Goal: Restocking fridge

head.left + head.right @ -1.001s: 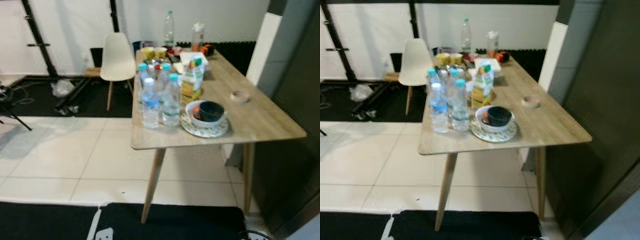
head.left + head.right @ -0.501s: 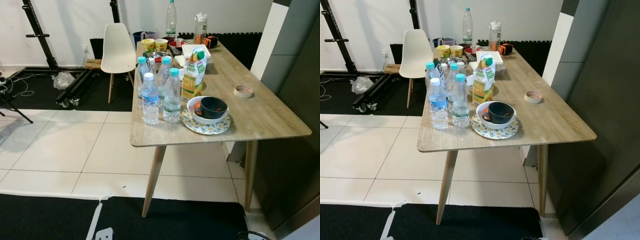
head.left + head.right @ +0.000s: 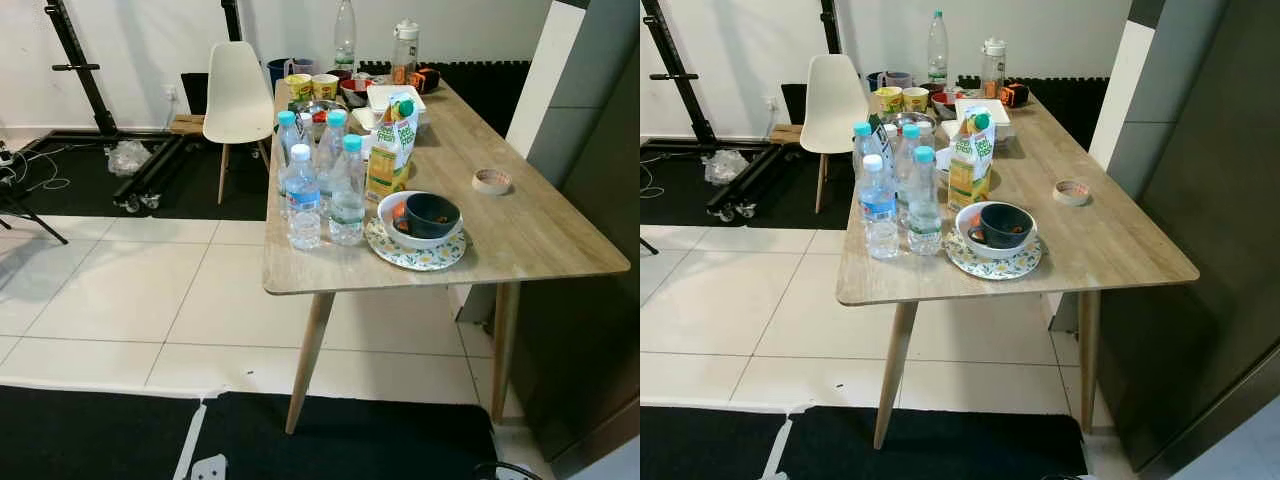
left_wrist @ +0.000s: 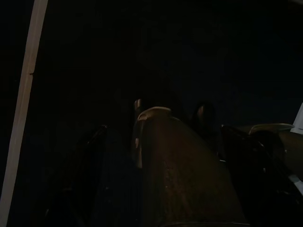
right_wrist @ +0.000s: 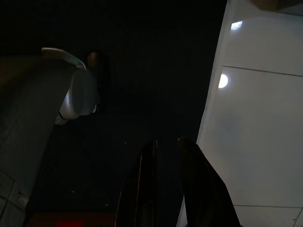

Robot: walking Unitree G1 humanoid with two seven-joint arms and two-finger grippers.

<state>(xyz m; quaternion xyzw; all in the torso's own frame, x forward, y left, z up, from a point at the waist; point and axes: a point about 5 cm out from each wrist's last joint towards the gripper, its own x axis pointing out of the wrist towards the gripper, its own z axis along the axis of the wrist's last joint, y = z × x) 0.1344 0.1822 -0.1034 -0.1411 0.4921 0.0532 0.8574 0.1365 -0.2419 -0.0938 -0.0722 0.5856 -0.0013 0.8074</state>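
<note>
A wooden table point(image 3: 530, 235) stands ahead of me beside a tall dark fridge front point(image 3: 1225, 170) on the right. Near its front edge stand several clear water bottles with turquoise caps point(image 3: 322, 185). Behind them is a green and orange juice carton point(image 3: 391, 146). A dark bowl sits inside a white bowl on a patterned plate point(image 3: 418, 222). My right gripper point(image 5: 166, 144) hangs low over a black mat and white tiles, its fingers close together with nothing between them. The left wrist view is very dark, with the left arm hanging idle.
A roll of tape point(image 3: 491, 181) lies on the table's right side. At the far end are cups point(image 3: 311, 86), a white tray point(image 3: 393, 99), a tall bottle point(image 3: 345, 28) and a jar point(image 3: 404, 48). A white chair point(image 3: 238, 96) stands far left. A black mat point(image 3: 340, 440) lies on the floor.
The blur of a second ago has cleared and the whole picture has shifted slightly, so the camera moved. Nothing on the table has changed place.
</note>
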